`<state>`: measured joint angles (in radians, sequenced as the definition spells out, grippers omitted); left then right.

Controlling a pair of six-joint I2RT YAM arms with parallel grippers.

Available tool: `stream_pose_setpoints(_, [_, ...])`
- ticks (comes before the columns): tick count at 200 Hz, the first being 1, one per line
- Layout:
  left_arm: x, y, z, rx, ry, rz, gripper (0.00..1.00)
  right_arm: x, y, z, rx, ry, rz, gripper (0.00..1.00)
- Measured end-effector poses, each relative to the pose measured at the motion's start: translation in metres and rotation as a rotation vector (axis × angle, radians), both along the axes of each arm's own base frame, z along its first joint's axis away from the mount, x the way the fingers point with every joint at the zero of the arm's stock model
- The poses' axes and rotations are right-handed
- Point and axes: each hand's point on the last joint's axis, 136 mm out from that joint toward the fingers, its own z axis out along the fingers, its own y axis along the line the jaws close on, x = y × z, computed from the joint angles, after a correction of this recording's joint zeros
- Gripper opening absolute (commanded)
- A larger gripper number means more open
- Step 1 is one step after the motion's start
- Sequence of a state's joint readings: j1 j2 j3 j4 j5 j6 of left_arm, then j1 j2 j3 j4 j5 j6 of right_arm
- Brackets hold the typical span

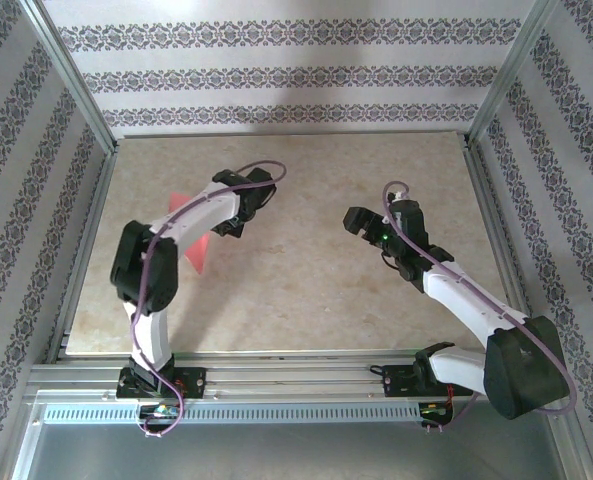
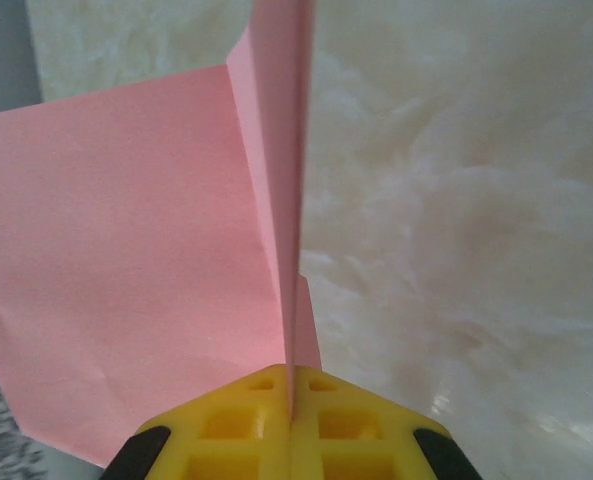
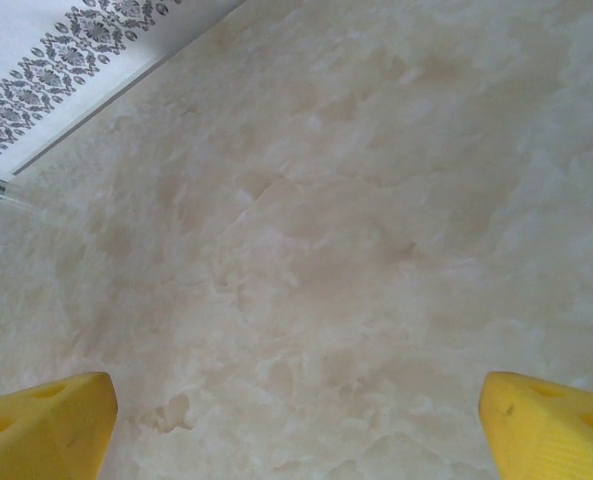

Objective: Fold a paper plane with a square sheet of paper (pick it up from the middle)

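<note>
Pink paper sheet (image 1: pixel 194 256) peeks out from under the left arm in the top view, on the left half of the marble table (image 1: pixel 306 290). It is mostly hidden there. The left gripper (image 1: pixel 238 224) is at its right side, and the right gripper (image 1: pixel 362 222) is well apart over bare tabletop.

Left wrist: yellow fingers (image 2: pixel 226 435) are pressed together on a raised fold whose crease runs straight away, with one flap spreading left.

Right wrist: yellow fingertips (image 3: pixel 46 420) stand wide apart, with nothing between them.
</note>
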<state>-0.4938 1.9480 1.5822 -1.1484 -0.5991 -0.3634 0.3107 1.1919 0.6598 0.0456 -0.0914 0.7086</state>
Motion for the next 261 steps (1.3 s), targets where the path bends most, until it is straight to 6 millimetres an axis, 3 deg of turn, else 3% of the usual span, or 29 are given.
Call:
stream_pose_setpoints(31, [0.009,-0.001,-0.030,0.152,0.061,-0.028,0.03,-0.003,-0.001,-0.007,0.004,0.021,-0.003,0.93])
stream_pose_setpoints(70, [0.009,-0.024,-0.064,0.195,0.113,-0.081,0.05,-0.006,-0.003,-0.013,0.016,0.041,-0.014,0.93])
stream_pose_setpoints(139, [0.001,-0.071,-0.100,0.102,0.134,-0.116,0.23,-0.009,-0.008,-0.009,0.025,0.027,-0.025,0.93])
stream_pose_setpoints(174, [-0.001,-0.073,-0.097,0.069,0.134,-0.106,0.35,-0.010,-0.008,-0.010,0.026,0.029,-0.026,0.93])
stream_pose_setpoints(194, [-0.006,-0.086,-0.094,-0.023,0.145,-0.098,0.41,-0.010,-0.008,-0.010,0.031,0.031,-0.030,0.93])
stream_pose_setpoints(207, [-0.011,-0.104,-0.089,-0.126,0.148,-0.100,0.45,-0.010,-0.009,-0.010,0.035,0.033,-0.033,0.93])
stream_pose_setpoints(232, [-0.032,-0.157,-0.073,-0.427,0.155,-0.129,0.54,-0.011,-0.010,-0.013,0.044,0.044,-0.038,0.94])
stream_pose_setpoints(247, [-0.049,-0.186,-0.051,-0.628,0.158,-0.154,0.59,-0.012,-0.010,-0.016,0.052,0.054,-0.035,0.94])
stream_pose_setpoints(261, [-0.061,-0.200,-0.029,-0.774,0.147,-0.180,0.62,-0.012,-0.006,-0.018,0.063,0.064,-0.016,0.94])
